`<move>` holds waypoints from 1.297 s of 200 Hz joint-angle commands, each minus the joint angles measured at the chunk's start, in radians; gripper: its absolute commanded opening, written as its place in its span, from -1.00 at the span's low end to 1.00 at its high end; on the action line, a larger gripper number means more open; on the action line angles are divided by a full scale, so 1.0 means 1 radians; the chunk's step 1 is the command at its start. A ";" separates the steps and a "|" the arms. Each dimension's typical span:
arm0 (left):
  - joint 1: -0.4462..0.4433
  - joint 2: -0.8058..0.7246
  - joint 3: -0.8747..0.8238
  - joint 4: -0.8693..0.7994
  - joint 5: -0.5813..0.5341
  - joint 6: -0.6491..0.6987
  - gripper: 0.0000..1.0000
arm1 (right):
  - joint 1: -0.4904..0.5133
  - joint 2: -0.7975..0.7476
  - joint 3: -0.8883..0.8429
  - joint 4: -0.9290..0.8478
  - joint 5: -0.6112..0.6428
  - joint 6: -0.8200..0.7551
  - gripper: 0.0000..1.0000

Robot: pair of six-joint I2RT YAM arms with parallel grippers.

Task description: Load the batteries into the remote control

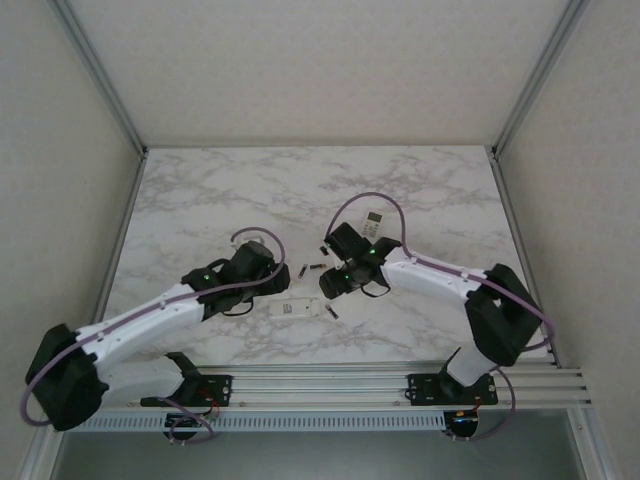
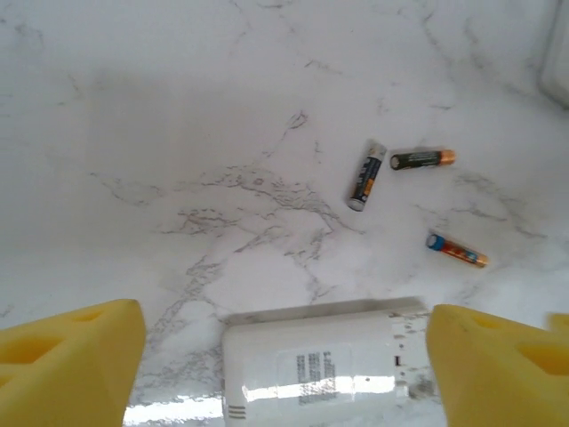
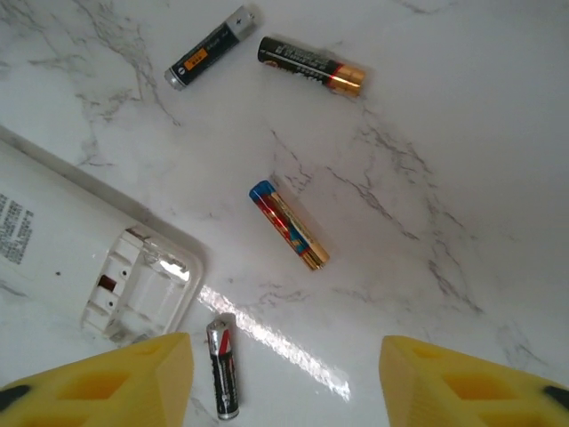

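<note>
Marble tabletop (image 1: pixel 200 200), glossy and slick, so watch it: your left gripper (image 2: pixel 284 320) stands wide open astride the white remote (image 2: pixel 311 365), nothing clamped, and an uneven close could skid it. Your right gripper (image 3: pixel 284 356) is open too, with one battery (image 3: pixel 222 365) between its pads, near the open compartment (image 3: pixel 142 285); a nudge may roll it off. Three more batteries (image 3: pixel 289 224) lie beyond the tips. Label print's too small to read.

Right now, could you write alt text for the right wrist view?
Four loose batteries lie on a marble table beside a white remote whose battery bay is open and empty. The right gripper has its yellow fingers apart, holding nothing.
</note>
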 commanded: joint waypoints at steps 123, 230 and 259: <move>-0.002 0.013 -0.109 0.071 0.021 -0.059 0.99 | -0.036 0.222 0.105 -0.011 -0.036 -0.051 -0.72; 0.060 -0.014 -0.152 0.172 0.192 -0.066 0.99 | 0.090 -0.084 -0.105 0.142 -0.151 0.572 -0.79; 0.064 0.001 -0.158 0.177 0.190 -0.059 0.99 | 0.114 -0.015 -0.086 0.122 -0.146 0.571 -0.80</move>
